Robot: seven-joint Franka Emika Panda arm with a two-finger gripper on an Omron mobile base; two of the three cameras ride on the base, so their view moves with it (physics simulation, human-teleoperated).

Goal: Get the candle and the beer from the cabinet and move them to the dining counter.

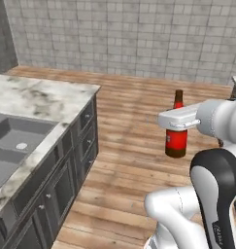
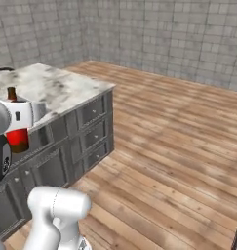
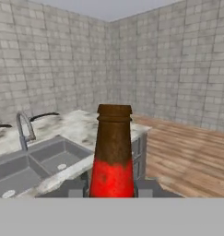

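On the left stands the dining counter (image 1: 46, 99), its marble worktop carrying the steel sink (image 1: 15, 138), and the beer (image 1: 177, 127) is not over it yet. It hangs in the air above the wooden floor (image 1: 129, 126), well off the counter's end, upright, neck pointing at the ceiling. The robot has it: the hand (image 1: 180, 122) is clamped narrow across the bottle, right around the top of the red label, with brown neck above the grip and the base showing below. From the right base camera the same bottle sits just this side of the counter's front, pinched in the white hand.

How will it handle? Glass, so stiff, smooth and likely slippery, and it would not forgive a knock against that marble edge. With weight hanging below the grip, it could swing if moved sharply.

Looking along the hand, the bottle's neck (image 3: 113, 138) rises dead centre, the tap (image 3: 25, 129) and basin off to the left beyond it. The bottle looks squarely seated, not tilted in the grip.
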